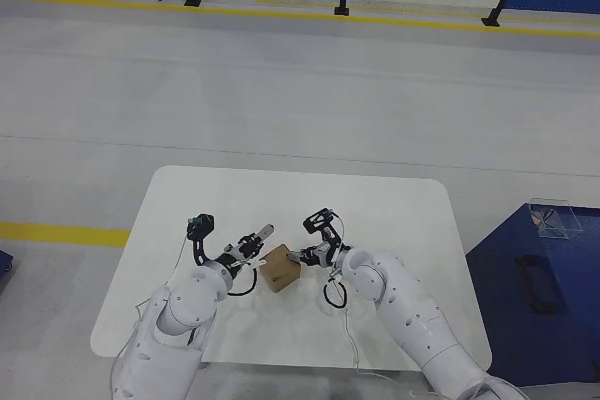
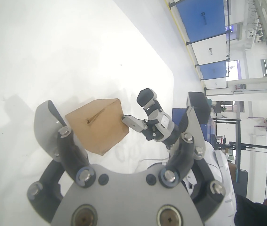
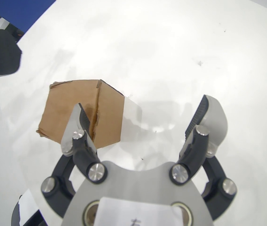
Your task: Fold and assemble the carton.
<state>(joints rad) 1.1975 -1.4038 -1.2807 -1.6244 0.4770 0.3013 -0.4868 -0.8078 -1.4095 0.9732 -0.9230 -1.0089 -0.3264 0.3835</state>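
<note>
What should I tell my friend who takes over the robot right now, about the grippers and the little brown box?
Left gripper: open and holding nothing. The carton sits just in front of it, close to one finger.
Right gripper: open, with one finger against the carton near its seam.
Carton: on the white table, between the two grippers.
Done: it is already box-shaped, with its flaps folded in.
Left: the seam looks ragged and a little gaping, so it probably needs pressing flat before the grippers back off.
</note>
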